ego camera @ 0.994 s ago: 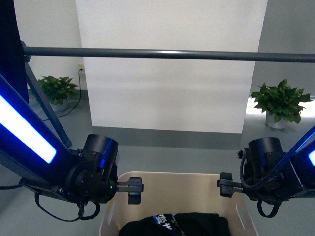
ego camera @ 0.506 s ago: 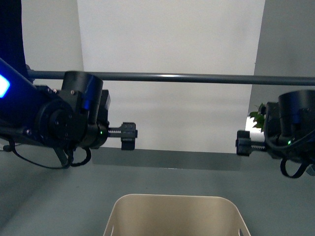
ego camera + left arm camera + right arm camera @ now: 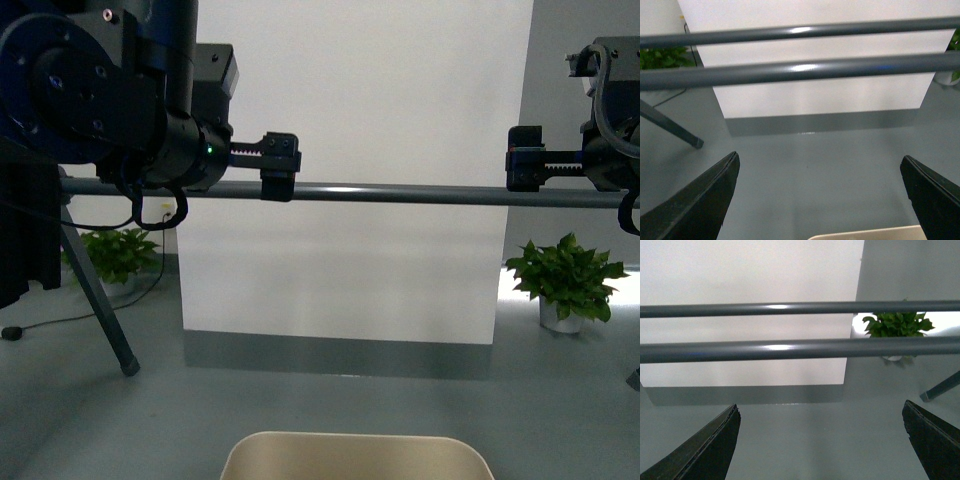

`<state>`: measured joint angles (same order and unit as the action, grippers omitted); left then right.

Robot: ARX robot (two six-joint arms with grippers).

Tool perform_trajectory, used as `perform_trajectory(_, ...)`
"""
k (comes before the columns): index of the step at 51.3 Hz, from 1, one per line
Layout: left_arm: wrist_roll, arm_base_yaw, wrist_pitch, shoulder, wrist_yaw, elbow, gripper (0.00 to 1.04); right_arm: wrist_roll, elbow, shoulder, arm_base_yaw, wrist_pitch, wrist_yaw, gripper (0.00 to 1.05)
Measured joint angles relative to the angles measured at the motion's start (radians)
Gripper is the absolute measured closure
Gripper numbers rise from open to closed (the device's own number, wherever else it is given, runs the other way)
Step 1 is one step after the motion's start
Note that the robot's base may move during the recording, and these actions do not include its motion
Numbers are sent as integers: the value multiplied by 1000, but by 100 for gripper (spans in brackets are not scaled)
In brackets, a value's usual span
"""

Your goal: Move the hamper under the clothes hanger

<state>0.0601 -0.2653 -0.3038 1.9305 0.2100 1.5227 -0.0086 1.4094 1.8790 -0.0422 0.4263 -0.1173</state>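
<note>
**Beige hamper at the rack, both tools lifted clear**

Beige plastic is all that shows of the hamper (image 3: 355, 455): only its rounded far rim at the bottom centre of the front view, and a sliver of the same rim (image 3: 865, 234) in the left wrist view. It stands on the grey floor (image 3: 330, 400), on the robot's side of the clothes hanger (image 3: 400, 193), whose long dark grey bar runs level across the scene above and beyond it. One splayed leg (image 3: 98, 300) comes down to the floor at the left, with black cloth (image 3: 25, 240) hanging by it. Whether the hamper sits squarely under the bar or just short of it cannot be told from these views.

The left tool (image 3: 280, 167) and the right tool (image 3: 522, 160) are both raised to about bar height, well apart from the hamper. Each wrist view shows its two fingers spread wide, with only floor and rack bars between them: both are wide and hold nothing.

The carrying step looks finished or nearly so, the bin set down and released. If the hamper is short of the bar, the next move calls for lowering both tools back to the rim and nudging it forward, keeping the arms clear of the bar. Potted plants (image 3: 565, 280) stand by the white wall panel (image 3: 350, 90) behind.
</note>
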Motion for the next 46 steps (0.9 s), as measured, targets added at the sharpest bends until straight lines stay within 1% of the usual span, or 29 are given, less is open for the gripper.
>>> perform_trajectory(6, 31, -25, -46, -94, 2, -69, 7, -27, -78, -85, -37, 41, -24, 8)
perform_trajectory(11, 55, -47, -108, -179, 16, -164, 7, -54, -158, -154, -72, 95, -87, 8)
perform_trajectory(21, 73, -59, -136, -224, 17, -216, 7, -77, -187, -182, -82, 116, -101, 8)
perform_trajectory(22, 68, -59, -132, -229, 31, -219, 8, -79, -187, -183, -82, 116, -102, 8)
perform_trajectory(24, 36, -56, -130, -249, 68, -250, 15, -74, -188, -185, -81, 111, -92, 9)
perform_trajectory(26, 10, -48, -155, -283, 71, -315, 22, -53, -205, -202, -75, 79, -39, 16)
perform_trajectory(27, -4, -42, -172, -302, 67, -352, 26, -44, -235, -215, -72, 81, -12, 19)
perform_trajectory(29, -18, -27, -211, -343, 56, -431, 33, -29, -301, -249, -65, 103, 11, 26)
perform_trajectory(34, -38, 10, -283, -428, 34, -584, 47, -14, -441, -323, -54, 173, 23, 40)
perform_trajectory(46, -53, 64, -383, -561, -11, -825, 74, -5, -673, -454, -35, 281, 42, 67)
